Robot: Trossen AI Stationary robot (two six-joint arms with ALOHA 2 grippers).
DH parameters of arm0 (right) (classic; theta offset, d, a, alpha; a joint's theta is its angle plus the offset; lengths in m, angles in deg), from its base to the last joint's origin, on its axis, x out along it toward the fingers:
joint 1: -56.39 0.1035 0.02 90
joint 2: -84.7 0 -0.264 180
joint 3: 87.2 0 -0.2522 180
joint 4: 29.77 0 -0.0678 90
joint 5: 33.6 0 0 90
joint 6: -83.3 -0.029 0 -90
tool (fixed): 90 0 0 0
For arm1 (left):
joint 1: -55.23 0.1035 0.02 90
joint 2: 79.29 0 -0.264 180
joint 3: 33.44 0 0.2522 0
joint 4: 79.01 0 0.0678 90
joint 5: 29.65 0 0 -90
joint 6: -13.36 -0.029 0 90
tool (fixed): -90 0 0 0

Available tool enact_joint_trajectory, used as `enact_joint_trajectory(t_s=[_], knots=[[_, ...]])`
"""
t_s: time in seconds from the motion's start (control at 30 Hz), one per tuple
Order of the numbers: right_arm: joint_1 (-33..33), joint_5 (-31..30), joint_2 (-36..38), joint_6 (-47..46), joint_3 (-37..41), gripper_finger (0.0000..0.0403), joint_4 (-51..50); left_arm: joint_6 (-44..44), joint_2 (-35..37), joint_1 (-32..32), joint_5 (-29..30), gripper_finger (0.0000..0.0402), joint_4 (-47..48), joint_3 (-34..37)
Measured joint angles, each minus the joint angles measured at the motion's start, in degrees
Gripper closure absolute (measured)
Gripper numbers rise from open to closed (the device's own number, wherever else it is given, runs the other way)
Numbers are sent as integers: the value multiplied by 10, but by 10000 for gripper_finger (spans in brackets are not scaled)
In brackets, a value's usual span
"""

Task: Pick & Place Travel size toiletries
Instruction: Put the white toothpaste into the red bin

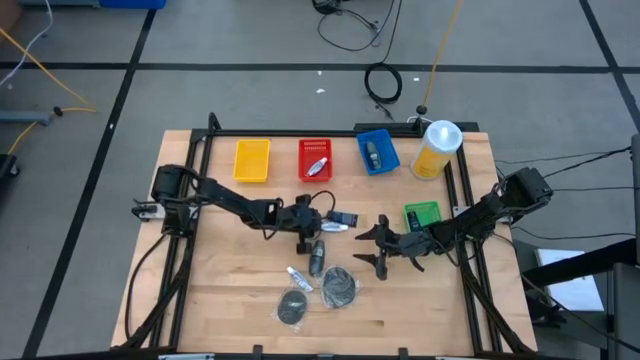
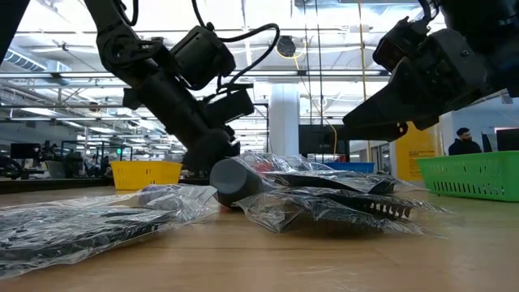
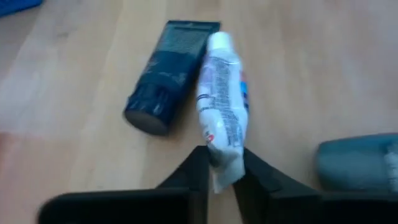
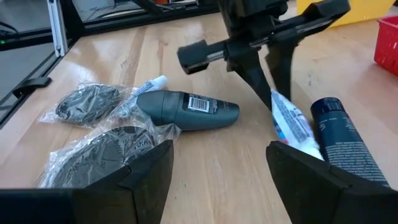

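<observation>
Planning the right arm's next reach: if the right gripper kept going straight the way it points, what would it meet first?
Likely the left gripper, clamped on the white tube; the grey bottle lies slightly aside. Depth is uncertain.

Grey bottle — cut off.

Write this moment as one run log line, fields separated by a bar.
left gripper: shut on white tube | right gripper: open, waiting nearby | dark tube: lying beside white tube

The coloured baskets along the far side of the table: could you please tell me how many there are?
4. The yellow basket, red basket and blue basket stand in a row at the far edge; the green basket sits nearer, by the right arm. None seems hidden.
</observation>
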State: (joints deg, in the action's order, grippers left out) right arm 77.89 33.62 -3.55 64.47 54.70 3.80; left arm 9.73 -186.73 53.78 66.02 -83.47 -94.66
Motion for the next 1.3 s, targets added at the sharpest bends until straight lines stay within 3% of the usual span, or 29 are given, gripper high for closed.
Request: enact_joint_trajectory(t_s=[0.1,0.37,0.63,0.93,1.1,1.3], knots=[[0,0,0,-1,0,154,0,40,11,-7,-19,393,15,0],[0,0,0,-15,0,154,-8,151,110,-22,2,397,103,0],[0,-29,0,-13,0,154,-8,250,204,32,55,400,108,-1],[-2,-30,0,-30,0,154,-4,279,177,168,135,398,108,0],[-1,-30,0,-34,0,154,-4,320,143,223,95,398,90,0],[-1,-30,0,-37,0,154,0,345,98,241,49,388,42,0]])
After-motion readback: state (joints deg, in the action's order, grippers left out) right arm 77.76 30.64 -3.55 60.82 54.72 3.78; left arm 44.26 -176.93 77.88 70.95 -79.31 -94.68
